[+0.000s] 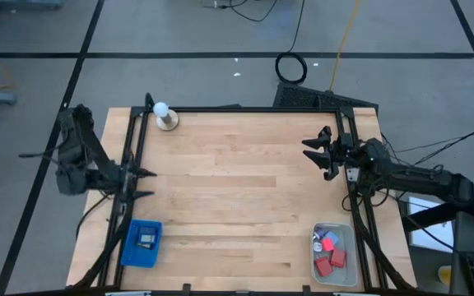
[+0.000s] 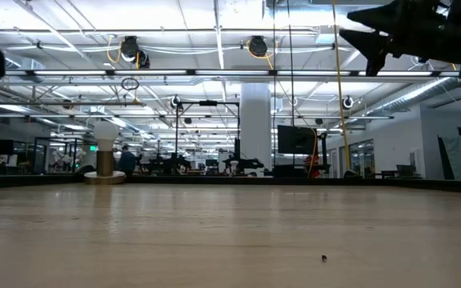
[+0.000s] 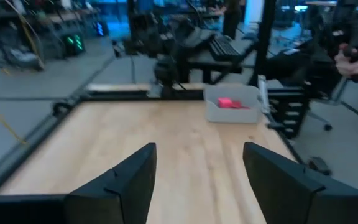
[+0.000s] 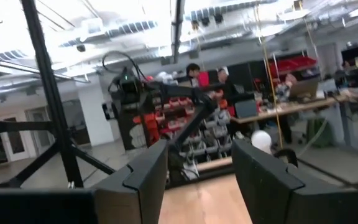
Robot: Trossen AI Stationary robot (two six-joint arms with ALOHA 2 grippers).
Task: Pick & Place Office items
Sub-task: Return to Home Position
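Since nothing lies loose on the desk (image 1: 237, 189): sorting is judged done.
Red blocks (image 1: 329, 259): in the gray bin (image 1: 336, 280).
Timer (image 1: 145, 239): in the blue bin (image 1: 138, 257).
Left claw (image 1: 144, 183): apart, empty, at the left edge.
Right claw (image 1: 311, 150): apart, empty, raised.
Homing: both bins are to be cleared widely.

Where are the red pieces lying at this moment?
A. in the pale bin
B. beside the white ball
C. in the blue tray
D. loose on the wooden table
A: in the high view the red pieces lie inside the pale bin at the table corner on the right arm's side, and nothing red shows in the blue tray.
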